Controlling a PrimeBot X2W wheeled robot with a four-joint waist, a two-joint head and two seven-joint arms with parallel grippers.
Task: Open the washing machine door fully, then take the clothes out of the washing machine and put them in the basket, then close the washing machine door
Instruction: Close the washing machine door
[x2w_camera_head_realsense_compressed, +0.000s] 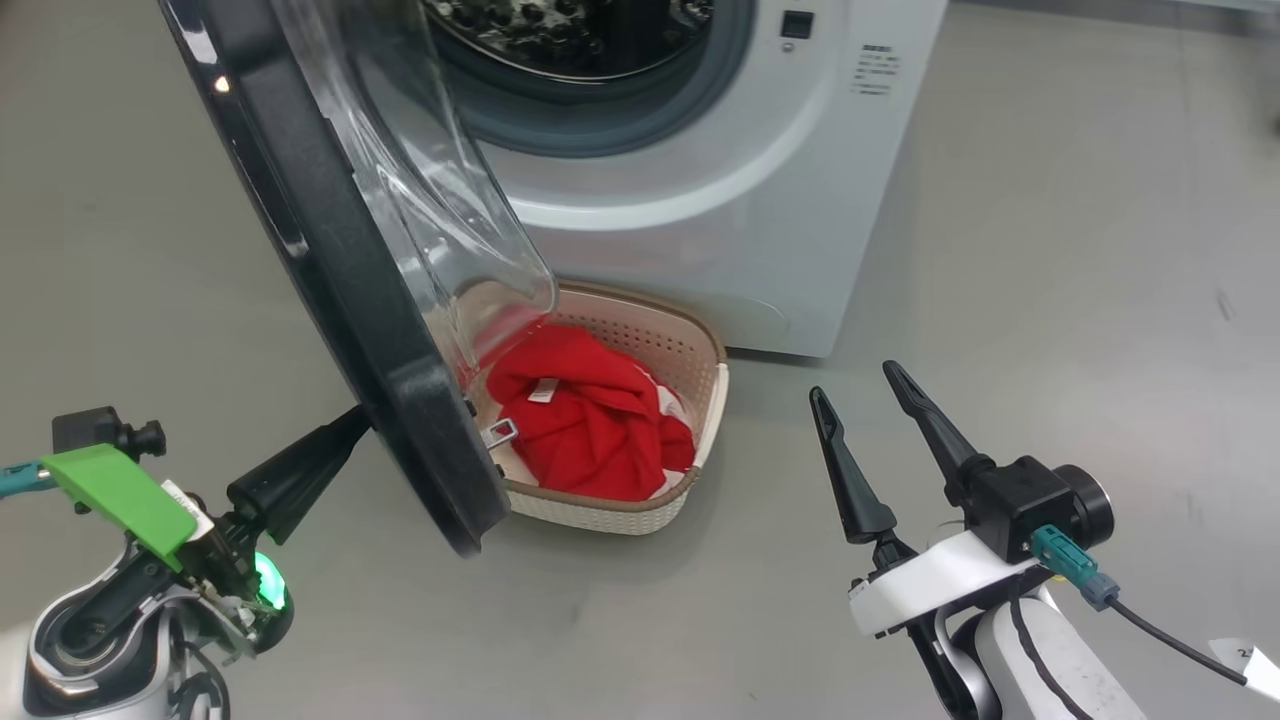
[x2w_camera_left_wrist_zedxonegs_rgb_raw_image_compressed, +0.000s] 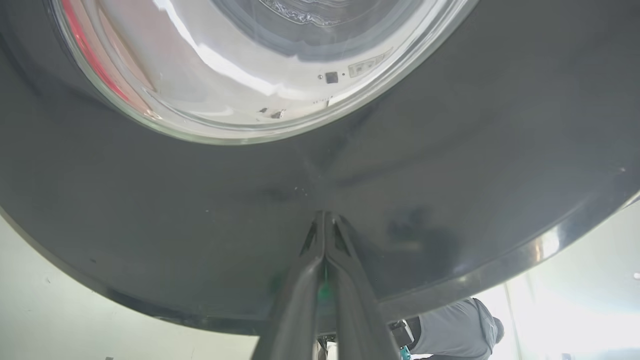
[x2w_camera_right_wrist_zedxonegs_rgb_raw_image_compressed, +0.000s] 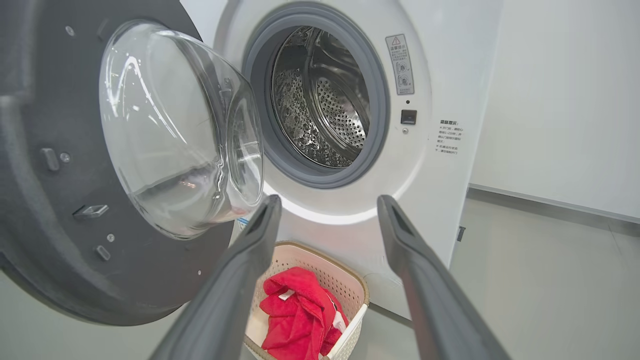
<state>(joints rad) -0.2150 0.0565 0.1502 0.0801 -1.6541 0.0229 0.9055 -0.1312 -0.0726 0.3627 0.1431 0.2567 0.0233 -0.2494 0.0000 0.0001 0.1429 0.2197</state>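
My left gripper (x2w_camera_left_wrist_zedxonegs_rgb_raw_image_compressed: 325, 216): fingers pressed flat together with nothing between them. The tips touch the black outer rim of the washing machine door (x2w_camera_head_realsense_compressed: 350, 260), on the face turned away from the washing machine (x2w_camera_head_realsense_compressed: 700, 200).

My right gripper (x2w_camera_head_realsense_compressed: 853, 382): fingers spread wide and holding nothing. It hangs in the air out in front of the washing machine, well apart from it, and points toward its front.

Washing machine door: swung out from the washing machine's front and hinged at the machine's left side. The clear glass bowl (x2w_camera_right_wrist_zedxonegs_rgb_raw_image_compressed: 175, 130) bulges back toward the machine's mouth.

Drum (x2w_camera_right_wrist_zedxonegs_rgb_raw_image_compressed: 320, 120): perforated steel, seen through the grey rubber ring of the washing machine's mouth.

Basket (x2w_camera_head_realsense_compressed: 716, 392): on the floor (x2w_camera_head_realsense_compressed: 1050, 300), right at the foot of the washing machine below its mouth. I cannot tell whether the far rim touches the machine's front.

Clothes (x2w_camera_head_realsense_compressed: 590, 425): a bunched red heap inside the basket in front of the washing machine — a small white label on top, and a bit of white fabric showing at the side.

Person (x2w_camera_left_wrist_zedxonegs_rgb_raw_image_compressed: 452, 327): someone in a grey top, seen in my left wrist view past the door's edge, on the side away from the washing machine.
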